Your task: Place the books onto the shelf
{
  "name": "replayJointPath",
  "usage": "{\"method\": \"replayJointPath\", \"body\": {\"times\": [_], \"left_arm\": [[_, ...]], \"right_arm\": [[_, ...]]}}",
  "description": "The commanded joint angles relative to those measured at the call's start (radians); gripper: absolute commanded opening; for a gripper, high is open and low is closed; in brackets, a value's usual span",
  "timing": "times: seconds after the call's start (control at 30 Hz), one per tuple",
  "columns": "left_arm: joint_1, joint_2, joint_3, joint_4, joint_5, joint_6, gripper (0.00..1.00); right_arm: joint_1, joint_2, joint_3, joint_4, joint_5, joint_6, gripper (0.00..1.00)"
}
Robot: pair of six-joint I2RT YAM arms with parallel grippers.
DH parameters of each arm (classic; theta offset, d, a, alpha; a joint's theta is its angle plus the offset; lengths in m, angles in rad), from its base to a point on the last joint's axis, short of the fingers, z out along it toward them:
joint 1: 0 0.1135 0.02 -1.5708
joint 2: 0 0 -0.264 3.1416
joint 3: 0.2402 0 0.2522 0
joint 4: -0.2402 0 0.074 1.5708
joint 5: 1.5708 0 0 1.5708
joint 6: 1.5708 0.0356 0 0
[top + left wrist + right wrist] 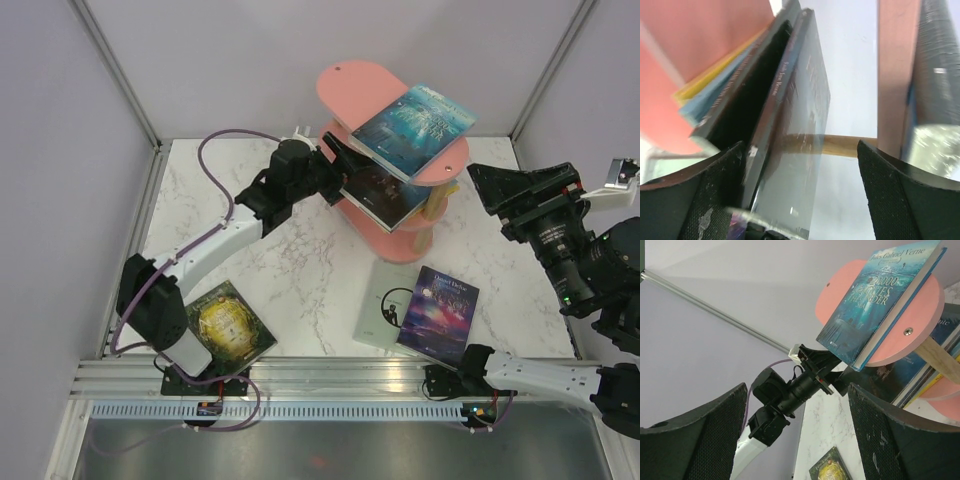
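Observation:
The pink shelf [352, 85] stands at the back of the table. A teal-blue book [413, 127] lies on its top tier and juts over the edge. On the tier below lies a dark grey book [385, 197] on top of a yellow book [715, 75] and a pale blue one. My left gripper [338, 180] is at that tier. It is open around the dark book's near edge [790, 125], which rests by the left finger. My right gripper [490, 187] hovers open and empty right of the shelf. On the table lie a green-gold book [232, 325] and a purple galaxy book [440, 312], which overlaps a pale grey-white one [380, 300].
Light wooden posts [840, 145] join the shelf boards. Grey walls with metal rails enclose the white marble table [300, 260]. The aluminium rail with the arm bases [330, 385] runs along the near edge. In the right wrist view the left arm [790, 395] reaches under the teal book [880, 295].

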Motion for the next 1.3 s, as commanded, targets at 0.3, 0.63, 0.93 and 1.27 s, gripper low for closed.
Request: {"method": "replayJointPath", "body": {"times": [0.3,0.63,0.93,1.27], "left_arm": [[0.112,-0.229,-0.008,-0.267,-0.167,0.215,1.00],[0.366,-0.520,-0.077,-0.677,-0.180,0.311,1.00],[0.808,-0.669,-0.343,-1.017,0.042,0.466,1.00],[0.903,-0.654,-0.486,-1.140,-0.196,0.534,1.00]], "right_arm": [[0.003,0.048,-0.017,0.004,-0.079,0.039,0.82],[0.011,0.364,0.143,0.024,-0.489,-0.147,0.77],[0.098,0.738,0.072,0.111,-0.844,-0.145,0.87],[0.100,1.079,-0.001,0.183,-1.043,-0.150,0.84]]}}
